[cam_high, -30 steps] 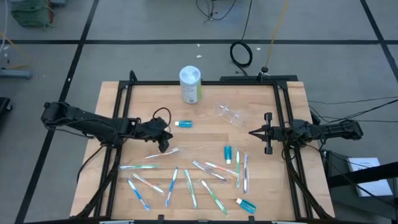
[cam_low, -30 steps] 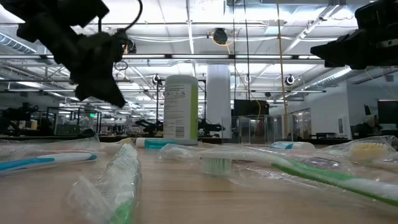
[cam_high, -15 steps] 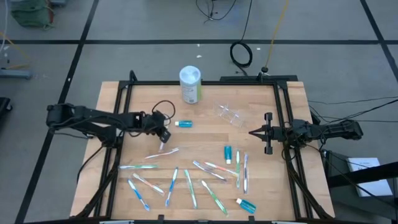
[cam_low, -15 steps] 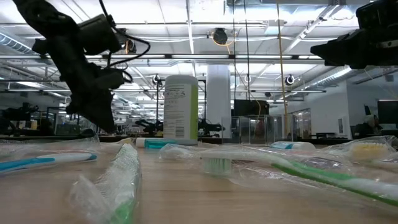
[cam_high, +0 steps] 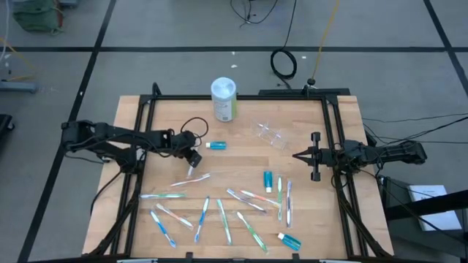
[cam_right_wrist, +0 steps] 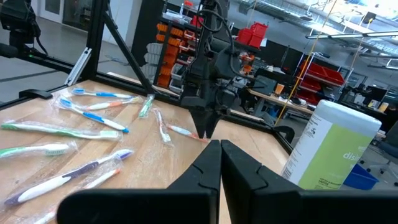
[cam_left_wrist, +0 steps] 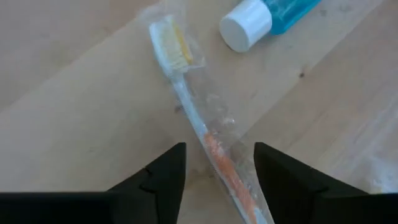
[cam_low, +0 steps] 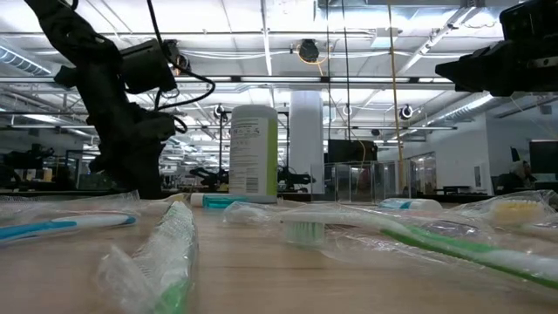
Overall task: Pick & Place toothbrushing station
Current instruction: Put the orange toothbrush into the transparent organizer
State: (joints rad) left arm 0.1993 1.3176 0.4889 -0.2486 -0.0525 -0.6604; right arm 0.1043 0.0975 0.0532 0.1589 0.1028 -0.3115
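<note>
The toothbrushing things lie scattered over the wooden desk (cam_high: pixel 241 157). A wrapped white toothbrush with an orange handle (cam_left_wrist: pixel 205 134) lies near the desk's left middle, and the left claw (cam_left_wrist: pixel 216 171) is down over it with its two dark fingers parted, one on each side of the handle; whether the fingers (cam_left_wrist: pixel 163 174) touch the wrapper cannot be told. In the high view this same brush (cam_high: pixel 191 177) shows just nearer than the left claw (cam_high: pixel 191 162). A teal toothpaste tube with a white cap (cam_high: pixel 216 145) lies just beside the claw on its right; the left wrist view shows its cap close to the brush's bristle end (cam_left_wrist: pixel 250 18).

The clear plastic holder with compartments stands toward the far right of the desk, well apart from the left claw. Most of the other toothbrushes (cam_high: pixel 212 215), blue, green, white and pink, lie spread along the near half of the desk. A second teal tube (cam_high: pixel 268 181) lies right of centre and a third (cam_high: pixel 289 239) near the near right corner.

The white-lidded canister with a green label (cam_high: pixel 224 98) stands upright at the far edge of the desk.

The right claw (cam_high: pixel 297 155) hovers over the right side of the desk, its fingers (cam_right_wrist: pixel 205 171) pressed together, holding nothing.
</note>
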